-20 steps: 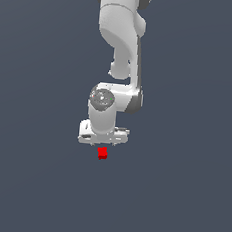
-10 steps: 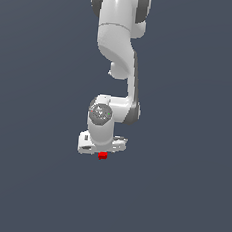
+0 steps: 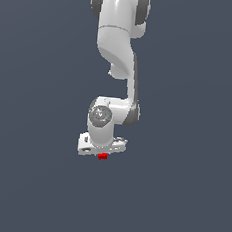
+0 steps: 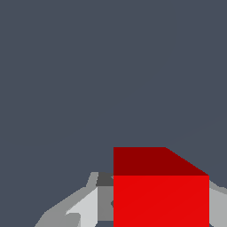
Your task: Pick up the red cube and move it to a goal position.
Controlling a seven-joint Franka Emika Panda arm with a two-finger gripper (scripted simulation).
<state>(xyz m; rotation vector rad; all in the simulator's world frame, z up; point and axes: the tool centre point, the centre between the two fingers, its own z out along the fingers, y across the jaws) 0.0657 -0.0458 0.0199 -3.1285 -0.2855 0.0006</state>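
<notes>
The red cube point(image 3: 102, 157) is small and bright red and sits just under the white hand. Only its lower part shows in the exterior view. My gripper point(image 3: 103, 154) is down around it, with the arm reaching straight down from above. In the wrist view the red cube point(image 4: 160, 199) is between the two grey fingers point(image 4: 91, 204) but does not fill the space. One finger is on each side of it, with a gap showing at the left. The gripper point(image 4: 160, 215) looks still open around the cube. The cube is still low, at the floor's level.
The ground point(image 3: 180, 204) is plain dark grey-blue with nothing else on it. No goal marker shows in either view.
The hand has come down from above the cube until its fingers sit around it, and now hides more of it. The cube has stayed in place.
</notes>
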